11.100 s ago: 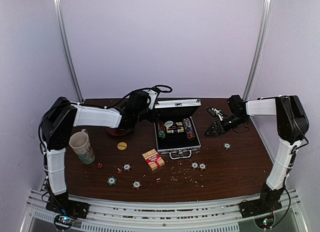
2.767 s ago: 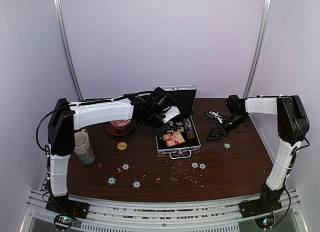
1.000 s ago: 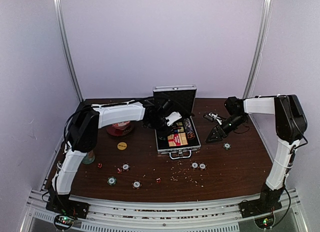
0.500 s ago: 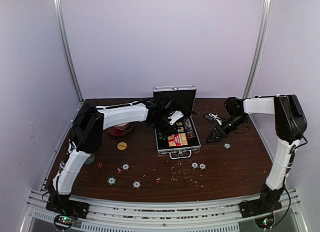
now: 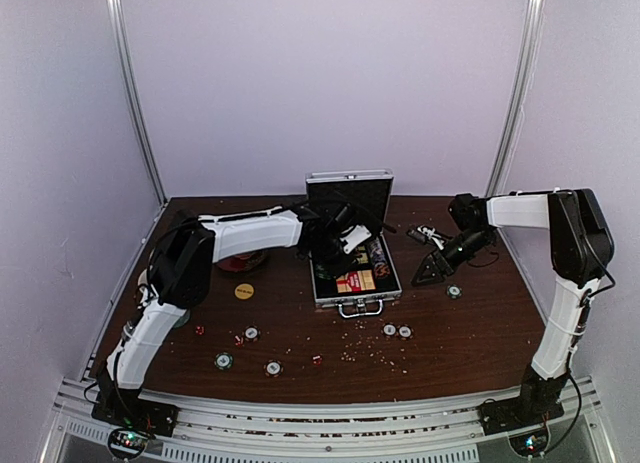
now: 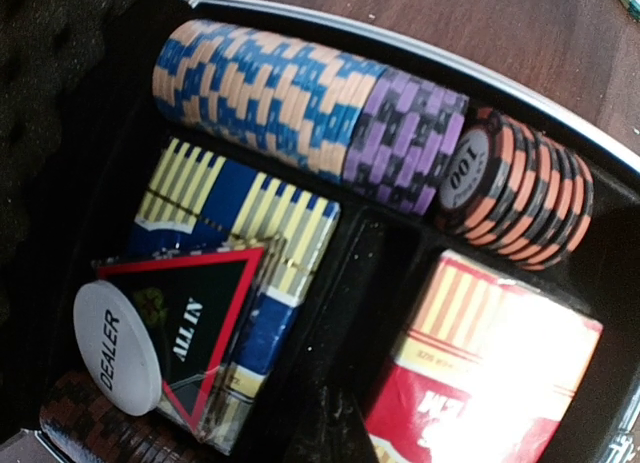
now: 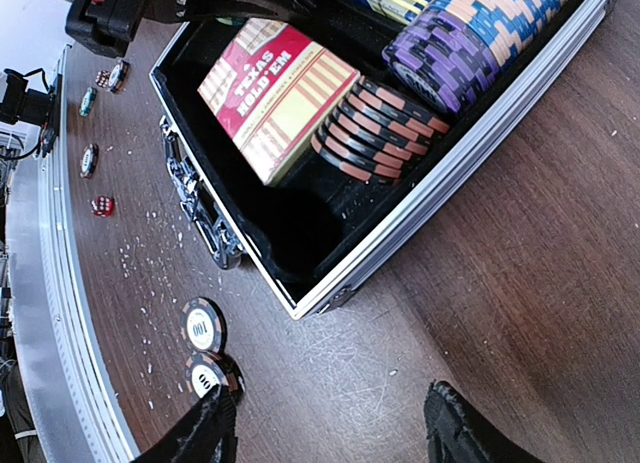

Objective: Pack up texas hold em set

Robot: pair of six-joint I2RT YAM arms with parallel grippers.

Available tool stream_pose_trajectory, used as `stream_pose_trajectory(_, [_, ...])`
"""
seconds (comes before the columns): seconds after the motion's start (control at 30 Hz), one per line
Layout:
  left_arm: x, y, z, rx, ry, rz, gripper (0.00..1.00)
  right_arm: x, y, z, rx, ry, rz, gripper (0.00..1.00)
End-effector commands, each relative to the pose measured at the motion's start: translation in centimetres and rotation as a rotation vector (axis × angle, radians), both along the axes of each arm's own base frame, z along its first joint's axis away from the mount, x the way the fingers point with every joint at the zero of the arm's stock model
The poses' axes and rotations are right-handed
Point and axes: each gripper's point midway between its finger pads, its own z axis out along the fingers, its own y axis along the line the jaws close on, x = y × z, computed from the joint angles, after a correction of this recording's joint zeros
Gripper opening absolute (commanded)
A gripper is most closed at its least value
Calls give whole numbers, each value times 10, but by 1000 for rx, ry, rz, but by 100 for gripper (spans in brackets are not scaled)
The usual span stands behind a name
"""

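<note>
Left gripper (image 5: 343,241), shut with nothing seen in it, hovers low over the open case (image 5: 357,303). The red-yellow card box (image 5: 355,280), on the table a while ago, now lies inside beside the chip rows. Right gripper (image 5: 432,266) waits half open and empty, just right of the case. Yellow disc (image 5: 244,291), dice (image 5: 199,330) and loose chips (image 5: 272,367) are not yet packed.

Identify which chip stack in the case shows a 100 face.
The orange-and-black stack, at the row's end beside the purple stack; its end chip reads 100. That one and the blue stack show only striped edges.
</note>
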Motion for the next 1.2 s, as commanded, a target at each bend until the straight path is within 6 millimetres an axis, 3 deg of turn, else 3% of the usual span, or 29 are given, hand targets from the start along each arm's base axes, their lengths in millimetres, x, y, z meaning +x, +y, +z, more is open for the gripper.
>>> stream_pose_trajectory(0.0, [-16, -15, -11, 9, 2, -42, 0, 4, 4, 6, 9, -11, 13, 65])
stream_pose_trajectory(0.1, [-8, -15, 3, 7, -42, -19, 0, 4, 4, 7, 9, -13, 13, 65])
stream_pose_trajectory(0.23, [2, -14, 50, -26, -121, 0, 0, 4, 4, 6, 9, -10, 13, 66])
stream_pose_trajectory(0.33, [-5, -4, 77, -34, -135, 4, 0, 4, 4, 6, 9, -7, 11, 66])
stream_pose_trajectory(0.5, [-38, 38, 68, 37, -79, 2, 0, 5, 5, 8, 10, -14, 8, 66])
stream_pose_trajectory(0.7, [-70, 65, 38, 102, 11, -38, 0, 4, 6, 4, 2, -9, 14, 66])
stream_pose_trajectory(0.8, [-69, 68, 23, 130, 24, -28, 0, 4, 6, 3, 0, -3, 13, 66])
stream_pose_trajectory(1.17, [-36, 65, 0, 147, -8, 25, 0, 6, 4, 0, -27, -13, 11, 67])
